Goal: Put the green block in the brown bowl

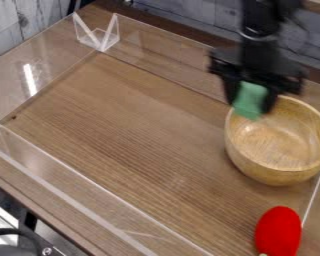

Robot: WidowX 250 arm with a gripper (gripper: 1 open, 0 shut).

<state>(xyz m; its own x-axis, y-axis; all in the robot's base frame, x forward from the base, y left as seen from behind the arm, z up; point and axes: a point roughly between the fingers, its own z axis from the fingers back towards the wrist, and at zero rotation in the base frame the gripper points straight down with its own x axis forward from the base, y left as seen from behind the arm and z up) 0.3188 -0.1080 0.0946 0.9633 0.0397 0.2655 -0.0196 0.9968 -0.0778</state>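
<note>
The green block (250,99) hangs in the air, clamped between the black fingers of my gripper (254,92), which is shut on it. It sits over the left rim of the brown bowl (278,140), a round light wooden bowl at the right of the table. The bowl's inside shows nothing in it. The arm comes down from the top right edge of the view.
A red rounded object (278,231) lies at the front right, near the table edge. A clear acrylic wall (43,150) borders the wooden table on the left and front. A small clear stand (96,35) sits at the back left.
</note>
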